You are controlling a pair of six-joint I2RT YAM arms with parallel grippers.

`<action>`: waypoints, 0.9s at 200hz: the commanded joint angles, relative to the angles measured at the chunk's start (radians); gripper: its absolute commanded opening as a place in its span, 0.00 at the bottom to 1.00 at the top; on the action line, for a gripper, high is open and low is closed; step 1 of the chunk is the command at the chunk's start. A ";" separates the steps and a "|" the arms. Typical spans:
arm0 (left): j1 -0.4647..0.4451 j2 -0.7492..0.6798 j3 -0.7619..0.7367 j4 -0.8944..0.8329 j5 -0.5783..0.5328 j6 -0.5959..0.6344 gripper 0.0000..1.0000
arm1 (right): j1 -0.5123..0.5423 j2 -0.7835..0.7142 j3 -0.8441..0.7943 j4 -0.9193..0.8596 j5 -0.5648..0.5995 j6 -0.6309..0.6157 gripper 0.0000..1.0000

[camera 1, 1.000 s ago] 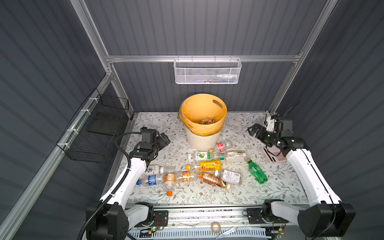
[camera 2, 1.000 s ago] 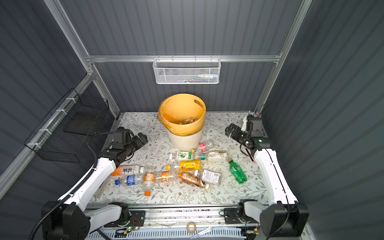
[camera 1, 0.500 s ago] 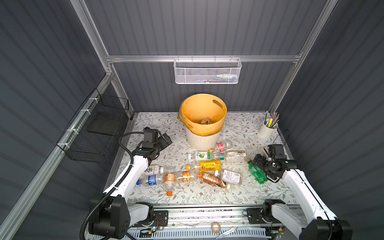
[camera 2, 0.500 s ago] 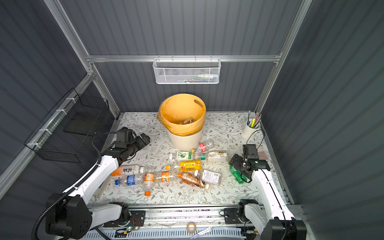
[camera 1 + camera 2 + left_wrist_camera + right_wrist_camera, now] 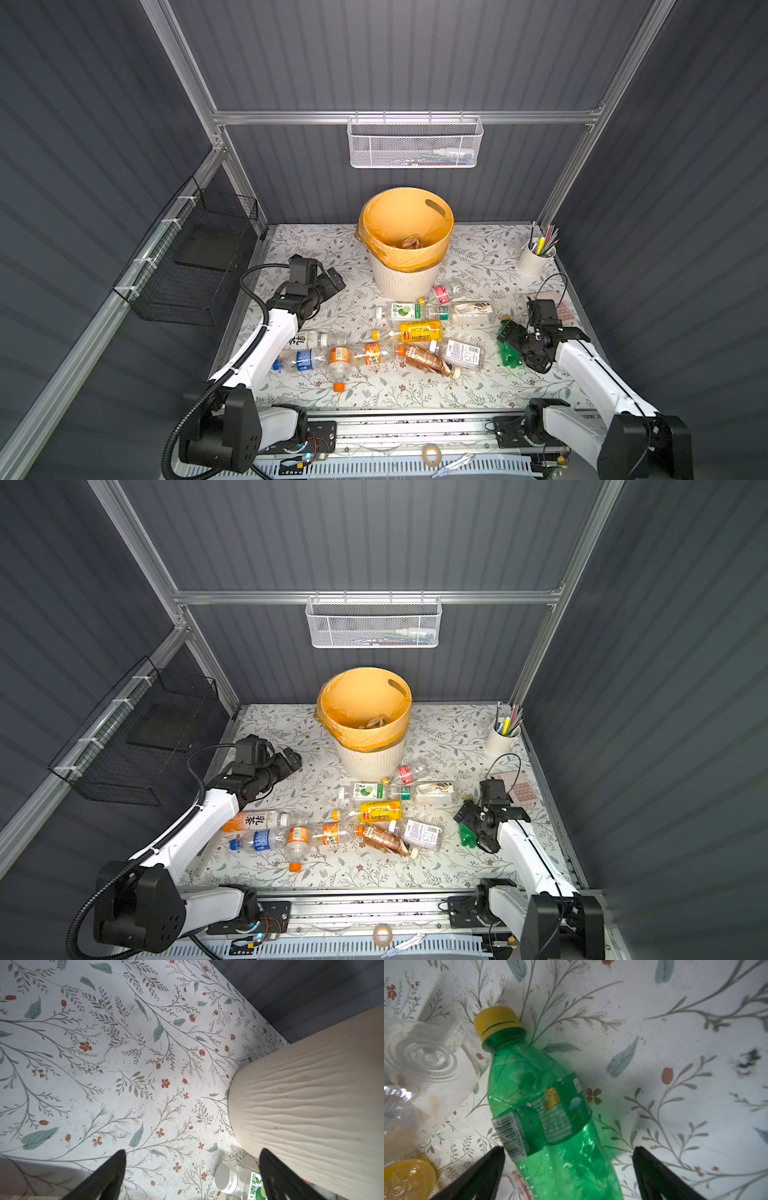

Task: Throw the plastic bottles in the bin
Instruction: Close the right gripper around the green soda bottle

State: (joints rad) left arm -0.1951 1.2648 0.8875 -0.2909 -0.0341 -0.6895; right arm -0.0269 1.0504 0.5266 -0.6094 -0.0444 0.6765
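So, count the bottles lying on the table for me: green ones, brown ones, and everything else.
Green bottle: 1
Brown bottle: 1
Other bottles, mostly clear with coloured labels: 9
Total: 11

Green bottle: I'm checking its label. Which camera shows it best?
Right wrist view: the green bottle fills the frame, cap and label visible, framed by the open right claw. Both top views show it small, partly under that claw; left wrist misses it.
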 commanded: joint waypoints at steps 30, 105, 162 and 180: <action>0.005 0.010 0.010 0.000 0.016 0.024 1.00 | -0.004 0.059 0.000 0.074 -0.027 0.011 0.79; 0.005 0.015 0.015 -0.010 0.002 0.025 1.00 | -0.004 0.178 0.035 0.096 -0.017 -0.016 0.96; 0.005 0.013 0.016 -0.017 -0.004 0.019 1.00 | -0.004 0.143 0.066 0.076 -0.001 -0.027 0.57; 0.005 0.010 0.015 -0.021 -0.008 0.019 1.00 | -0.008 0.076 0.090 0.076 -0.011 -0.036 0.56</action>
State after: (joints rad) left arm -0.1951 1.2701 0.8875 -0.2916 -0.0326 -0.6876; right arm -0.0277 1.2026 0.5705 -0.5236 -0.0563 0.6540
